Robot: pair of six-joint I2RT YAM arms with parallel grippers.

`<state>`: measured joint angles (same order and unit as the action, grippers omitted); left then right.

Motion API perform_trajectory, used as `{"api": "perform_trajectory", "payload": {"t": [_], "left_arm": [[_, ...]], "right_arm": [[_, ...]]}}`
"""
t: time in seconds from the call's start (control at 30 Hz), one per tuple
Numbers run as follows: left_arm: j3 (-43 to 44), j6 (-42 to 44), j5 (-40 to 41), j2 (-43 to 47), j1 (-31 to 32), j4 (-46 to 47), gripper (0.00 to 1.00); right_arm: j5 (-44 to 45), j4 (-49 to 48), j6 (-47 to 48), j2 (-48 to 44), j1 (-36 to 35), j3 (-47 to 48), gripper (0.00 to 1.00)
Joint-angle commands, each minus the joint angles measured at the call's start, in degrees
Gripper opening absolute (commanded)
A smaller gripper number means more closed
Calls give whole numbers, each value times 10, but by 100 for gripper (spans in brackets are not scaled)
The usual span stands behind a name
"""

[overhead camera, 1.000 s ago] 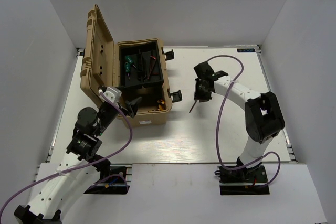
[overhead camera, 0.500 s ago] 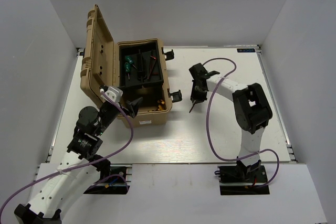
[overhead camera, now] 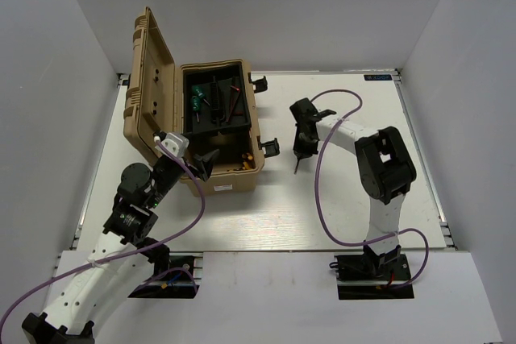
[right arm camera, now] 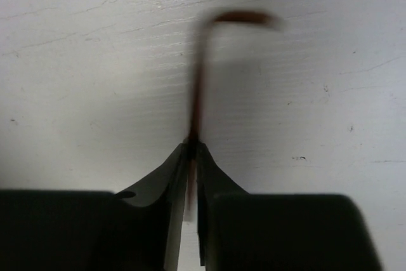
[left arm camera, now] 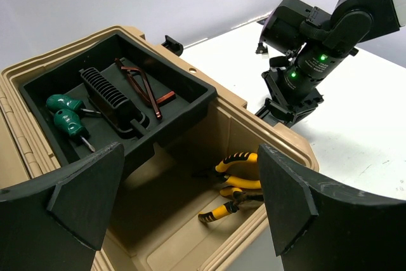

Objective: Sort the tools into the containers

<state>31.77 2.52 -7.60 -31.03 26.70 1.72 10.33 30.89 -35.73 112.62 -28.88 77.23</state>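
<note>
Right gripper (right arm camera: 192,152): your right fingers are pinched shut on the long arm of a hex key (right arm camera: 200,87), with no gap beside it.
Hex key: it is blurred in your right wrist view. Its long arm runs away from the fingertips and its short arm bends to the right at the far end. From above, it (overhead camera: 297,164) hangs below the gripper (overhead camera: 301,147) over the table (overhead camera: 363,199), just right of the case (overhead camera: 219,184). You cannot tell whether its tip touches the table.
Left gripper (left arm camera: 190,157): your left fingers are spread wide and grip nothing. They hover at the case's near edge.
Case: tan, with its lid (overhead camera: 149,78) raised on the left.
Tray (left arm camera: 190,103): black, seated in the far half of the case.
Screwdrivers (left arm camera: 66,115): 2, green-handled, in the tray's left compartment.
Tray keys (left arm camera: 144,85): 2 thin reddish L-shapes in the tray's right compartment.
Pliers (left arm camera: 238,185): yellow-and-black handles, lying on the case floor in front of the tray.
</note>
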Motion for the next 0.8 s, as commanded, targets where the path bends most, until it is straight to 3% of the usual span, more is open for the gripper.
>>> {"api": "perform_trajectory", "payload": {"t": [0.0, 0.13, 0.4, 0.53, 0.67, 0.77], "left_arm": [[19, 0, -8, 0, -3, 0, 96], [19, 6, -3, 0, -3, 0, 96], [19, 6, -3, 5, -3, 0, 96], [14, 6, -8, 10, -3, 0, 96], [8, 11, -8, 22, -3, 6, 96], [1, 11, -8, 32, -3, 18, 97]], "right_arm": [[11, -19, 0, 19, 5, -20, 12], [0, -23, -1, 17, 10, -29, 0], [-44, -27, 55, -44, 31, -4, 0], [-144, -22, 171, -83, 30, 73, 0], [-203, 54, 261, -54, 19, 240, 0], [-234, 44, 321, -53, 17, 311, 0]]}}
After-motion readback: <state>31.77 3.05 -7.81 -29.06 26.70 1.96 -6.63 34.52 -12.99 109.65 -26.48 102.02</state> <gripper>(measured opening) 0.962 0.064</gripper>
